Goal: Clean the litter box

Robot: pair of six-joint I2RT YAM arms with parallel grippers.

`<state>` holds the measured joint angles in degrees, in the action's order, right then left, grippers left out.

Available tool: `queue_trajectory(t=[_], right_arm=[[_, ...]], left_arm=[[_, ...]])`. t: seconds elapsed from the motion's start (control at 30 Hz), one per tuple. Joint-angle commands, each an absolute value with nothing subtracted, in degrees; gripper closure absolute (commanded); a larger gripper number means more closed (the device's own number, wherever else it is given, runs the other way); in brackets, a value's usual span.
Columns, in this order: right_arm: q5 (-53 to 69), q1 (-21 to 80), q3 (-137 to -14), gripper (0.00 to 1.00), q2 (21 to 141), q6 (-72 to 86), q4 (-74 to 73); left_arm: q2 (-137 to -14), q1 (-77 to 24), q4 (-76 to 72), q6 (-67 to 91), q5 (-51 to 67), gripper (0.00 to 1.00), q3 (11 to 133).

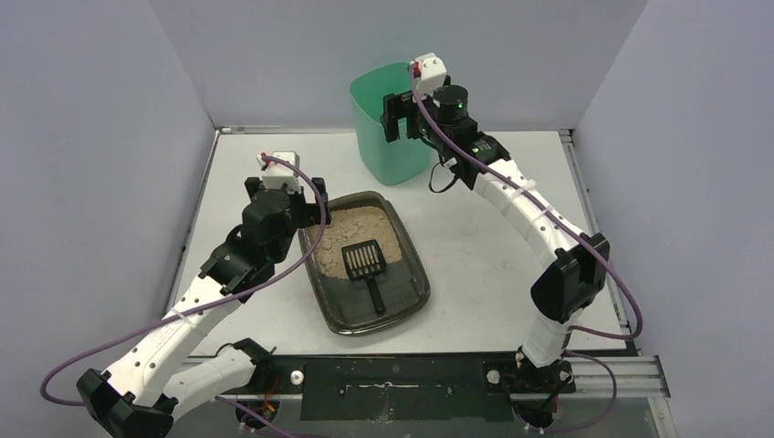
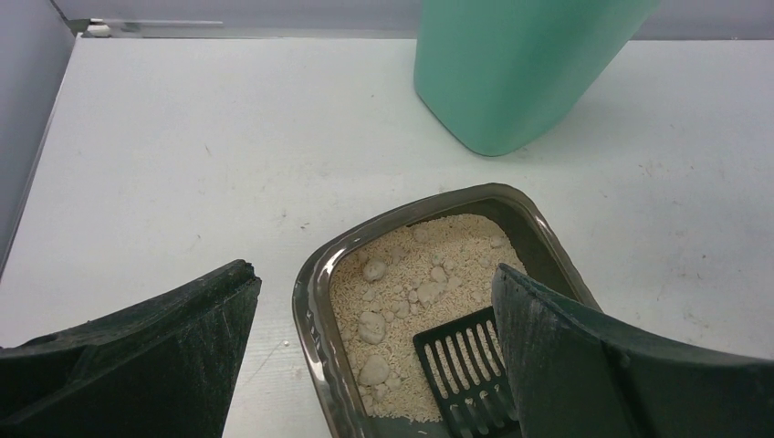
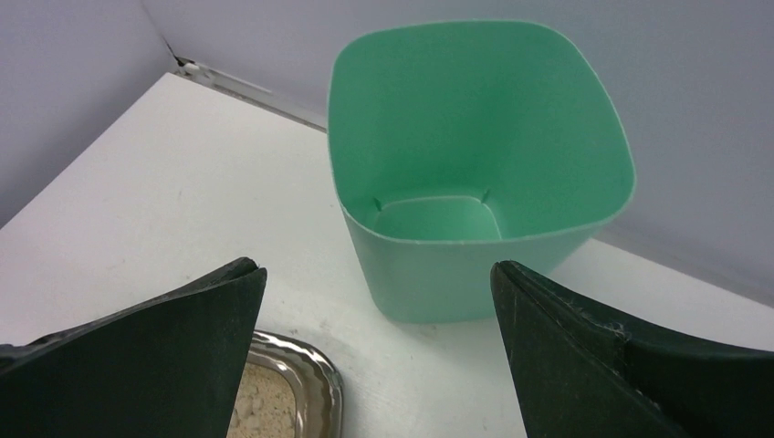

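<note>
Two grippers are being held released, jaws spread wide, nothing grasped. The left gripper (image 1: 313, 212) is being hung over the far-left corner of the one litter box (image 1: 415, 297), the right gripper (image 1: 399, 117) close by the one mint-green bin (image 1: 374, 151). One black slotted scoop (image 1: 363, 260) is being carried on the beige granules. The litter box is being borne mid-surface (image 1: 475, 246), the bin just beyond its far end.

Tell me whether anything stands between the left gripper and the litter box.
Nothing visible does. The left gripper hangs open above the far-left corner of the litter box, with only air between them. The scoop lies inside the box, not in the way.
</note>
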<state>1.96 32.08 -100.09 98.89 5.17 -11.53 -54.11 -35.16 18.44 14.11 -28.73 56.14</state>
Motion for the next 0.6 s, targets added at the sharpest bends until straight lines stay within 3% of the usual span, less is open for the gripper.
queue_trajectory(t=[0.0,0.27,0.57], right_arm=[[9.0,32.1,-110.1,0.0,105.3,4.7,-12.4],[13.7,31.8,-126.4,0.0,117.9,6.5,-17.1],[14.4,31.0,-133.1,0.0,125.4,6.9,-19.5]], left_arm=[[-52.4,-35.3,15.3,13.3,-30.4,0.03,56.1],[-52.5,-35.3,15.0,12.9,-30.9,0.03,55.9],[-52.5,-35.5,15.1,12.7,-31.0,0.03,55.8]])
